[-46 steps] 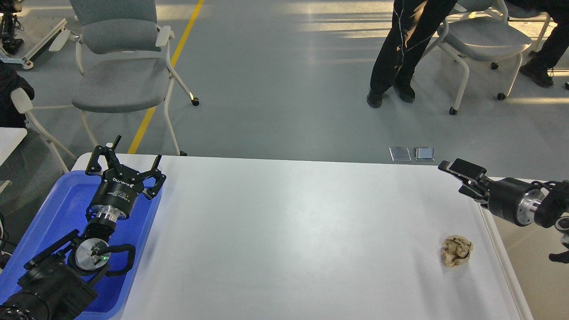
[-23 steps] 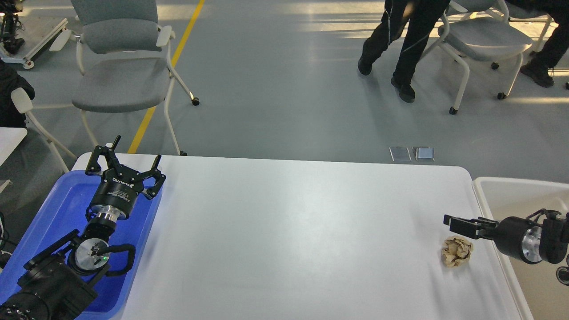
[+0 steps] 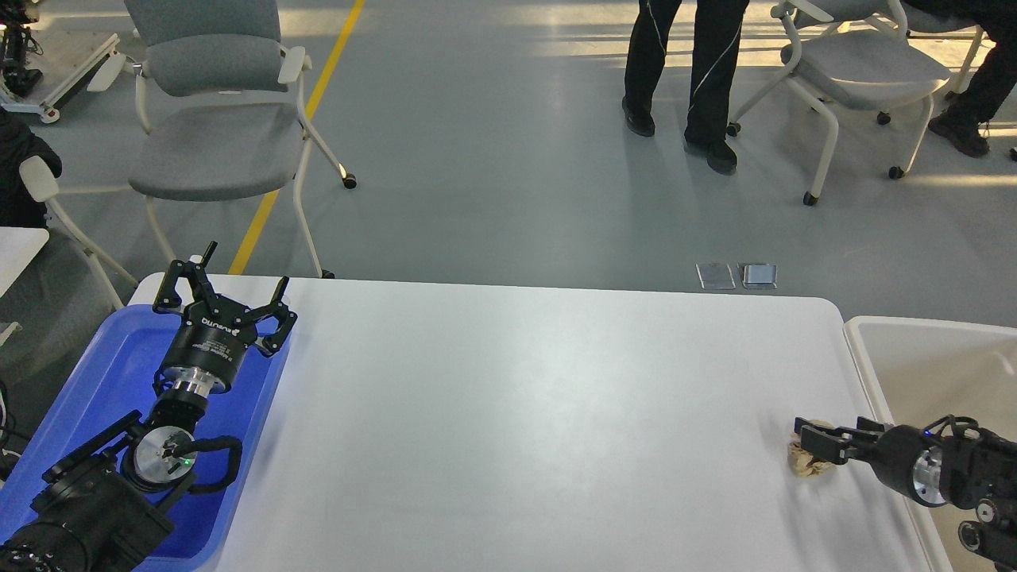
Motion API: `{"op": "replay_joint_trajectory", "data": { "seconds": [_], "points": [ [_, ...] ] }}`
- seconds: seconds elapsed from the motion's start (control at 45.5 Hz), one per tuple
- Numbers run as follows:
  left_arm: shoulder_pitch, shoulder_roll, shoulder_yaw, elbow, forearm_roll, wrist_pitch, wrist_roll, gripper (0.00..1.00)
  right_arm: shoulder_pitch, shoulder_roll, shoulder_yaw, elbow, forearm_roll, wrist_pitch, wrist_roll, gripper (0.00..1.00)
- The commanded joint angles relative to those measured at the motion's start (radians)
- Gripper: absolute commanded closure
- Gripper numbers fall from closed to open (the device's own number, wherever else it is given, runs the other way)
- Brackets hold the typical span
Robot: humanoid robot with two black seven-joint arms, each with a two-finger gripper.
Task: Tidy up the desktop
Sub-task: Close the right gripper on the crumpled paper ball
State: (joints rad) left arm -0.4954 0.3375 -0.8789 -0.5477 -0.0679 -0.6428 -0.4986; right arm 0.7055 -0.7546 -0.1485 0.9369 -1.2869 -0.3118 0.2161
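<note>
R gripper at paper wad, near-right edge of desktop; fingers straddle it, grip can't tell. L gripper spread open, empty, over blue tray at left edge. Wad not binned; cream bin off right edge. Judging rest done.

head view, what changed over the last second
The right pincer swung from above the desktop's far right corner down and toward the robot, and now sits at the crumpled paper ball, partly covering it; whether it grips is unclear. The person behind stepped left. The left pincer stayed open over the blue tray; the ball has not moved.
</note>
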Motion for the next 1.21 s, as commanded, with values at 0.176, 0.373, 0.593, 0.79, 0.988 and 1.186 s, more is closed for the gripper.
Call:
{"op": "replay_joint_trajectory", "data": {
  "seconds": [0.176, 0.373, 0.593, 0.79, 0.988, 1.186],
  "points": [
    [0.0, 0.0, 0.0, 0.0, 0.0, 0.0, 0.0, 0.0, -0.051, 0.129, 0.0, -0.173, 0.005, -0.046, 0.034, 0.0],
    [0.0, 0.0, 0.0, 0.0, 0.0, 0.0, 0.0, 0.0, -0.066, 0.159, -0.002, -0.193, 0.006, -0.049, 0.034, 0.0],
    [0.0, 0.0, 0.0, 0.0, 0.0, 0.0, 0.0, 0.0, -0.087, 0.178, 0.0, -0.253, 0.006, -0.067, 0.045, 0.0],
    [0.0, 0.0, 0.0, 0.0, 0.0, 0.0, 0.0, 0.0, -0.097, 0.19, -0.002, -0.257, 0.008, -0.073, 0.045, 0.29],
    [0.0, 0.0, 0.0, 0.0, 0.0, 0.0, 0.0, 0.0, -0.095, 0.193, -0.022, -0.259, 0.009, -0.078, 0.045, 0.85],
    [0.0, 0.0, 0.0, 0.0, 0.0, 0.0, 0.0, 0.0, -0.1, 0.198, -0.022, -0.264, 0.009, -0.079, 0.045, 1.0]
  ]
}}
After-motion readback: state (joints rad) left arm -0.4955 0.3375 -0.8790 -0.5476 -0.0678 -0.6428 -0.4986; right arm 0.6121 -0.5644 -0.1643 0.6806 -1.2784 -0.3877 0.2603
